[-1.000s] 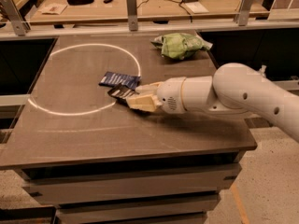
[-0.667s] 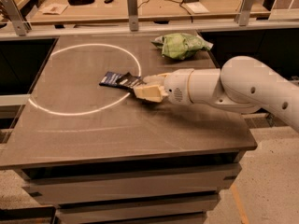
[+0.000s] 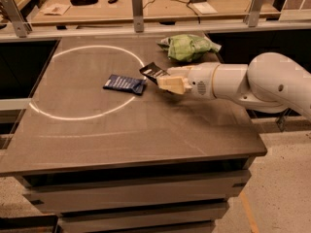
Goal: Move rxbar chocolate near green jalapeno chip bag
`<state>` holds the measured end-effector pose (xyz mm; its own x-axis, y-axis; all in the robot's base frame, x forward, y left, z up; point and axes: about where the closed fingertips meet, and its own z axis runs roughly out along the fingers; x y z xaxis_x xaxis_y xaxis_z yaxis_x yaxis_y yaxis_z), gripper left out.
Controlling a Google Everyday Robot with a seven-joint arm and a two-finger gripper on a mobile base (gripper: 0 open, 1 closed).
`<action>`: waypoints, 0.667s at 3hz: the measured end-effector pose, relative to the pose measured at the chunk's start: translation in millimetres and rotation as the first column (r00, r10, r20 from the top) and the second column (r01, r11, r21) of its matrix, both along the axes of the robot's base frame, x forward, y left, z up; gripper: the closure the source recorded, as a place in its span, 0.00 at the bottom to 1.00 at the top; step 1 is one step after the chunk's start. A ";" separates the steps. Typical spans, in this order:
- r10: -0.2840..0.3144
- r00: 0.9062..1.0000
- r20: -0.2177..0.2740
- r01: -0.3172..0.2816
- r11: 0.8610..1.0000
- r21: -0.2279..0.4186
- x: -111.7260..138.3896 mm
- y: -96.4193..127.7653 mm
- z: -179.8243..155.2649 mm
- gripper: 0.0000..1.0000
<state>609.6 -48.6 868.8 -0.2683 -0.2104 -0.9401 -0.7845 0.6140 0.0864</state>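
Black rxbar chocolate [image 3: 154,73] is now in the gripper [image 3: 164,81], pinched by its right end and tilted, free end poking toward upper left; looks clear of the table [image 3: 146,135]. Jaws are closed down to wrapper thickness on it, nothing else held. Change over the last second: the gripper has travelled right and up the frame, from just below the blue bar wrapper [image 3: 125,84] to centre frame, and the black bar has gone with it. Before, it sat against the blue one's right end; now there's a visible gap between them. Blue wrapper hasn't budged, flat at the right edge of the white ring [image 3: 97,46]. Green jalapeno chip bag [image 3: 188,47] unchanged too, upper centre-right near the table's far edge. My read: pick is done, transport underway, a good part of the gap to the bag closed. Bar is near the bag but not yet beside it, and not set down. Remaining: carry on up-right, lower, release. Count: one black bar, one blue bar, one chip bag, one ring, one arm [image 3: 272,81] with one gripper. Clutter on the bench [image 3: 97,13] at top of frame is too small to identify, not counted.
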 end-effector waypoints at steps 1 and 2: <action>-0.027 0.999 0.018 0.027 1.000 -0.001 15.7 -27.9 5.6 1.00; -0.047 0.998 0.035 0.047 0.999 -0.003 31.6 -48.6 12.6 1.00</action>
